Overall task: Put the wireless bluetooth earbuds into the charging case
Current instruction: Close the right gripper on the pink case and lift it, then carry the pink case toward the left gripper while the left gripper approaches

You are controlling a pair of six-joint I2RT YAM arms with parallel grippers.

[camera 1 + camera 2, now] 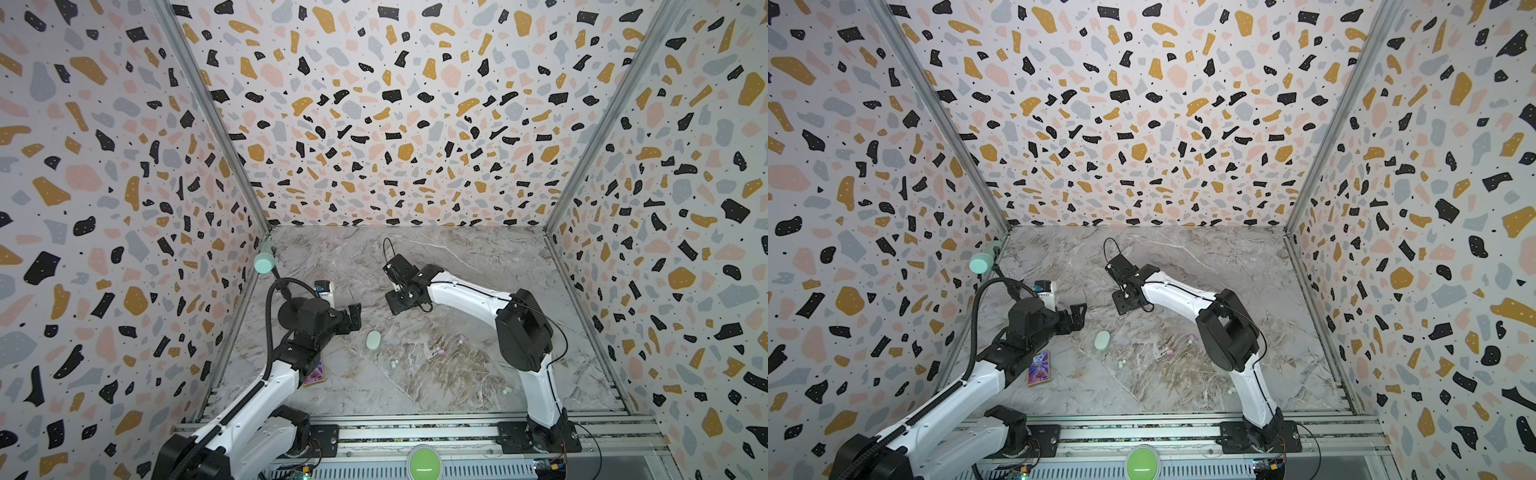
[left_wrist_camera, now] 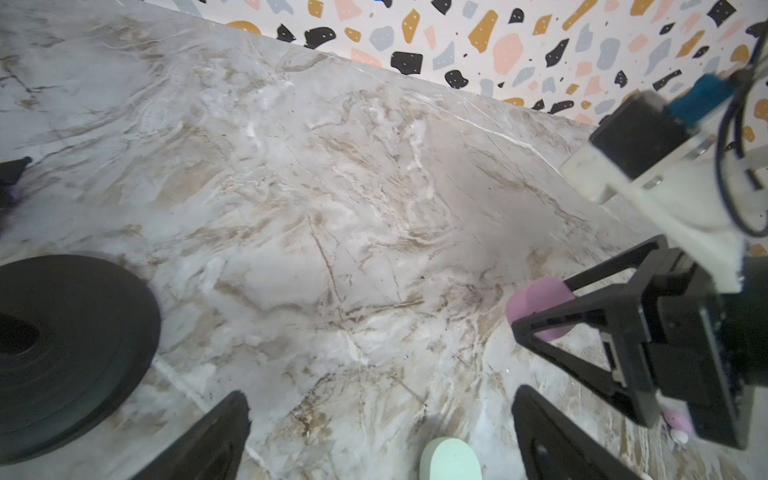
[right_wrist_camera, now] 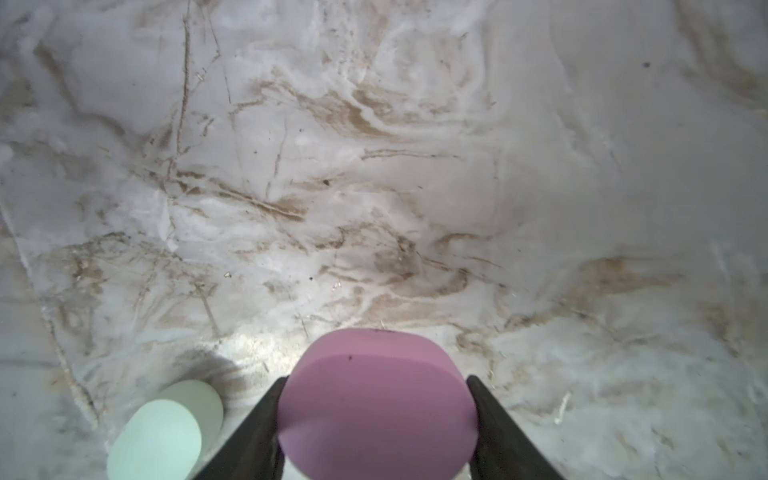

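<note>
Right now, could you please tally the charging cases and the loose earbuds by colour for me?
pink case, held in the right tool: 1
mint case, on the table: 1
pink earbuds: 2
pale earbuds: 2
Total: 6

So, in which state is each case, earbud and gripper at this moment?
Pink case: shut, held above the table.
Mint case: shut, lying on the table.
Earbuds: loose on the table, not in any case.
Left gripper: open, empty.
Right gripper: shut on the pink case.
</note>
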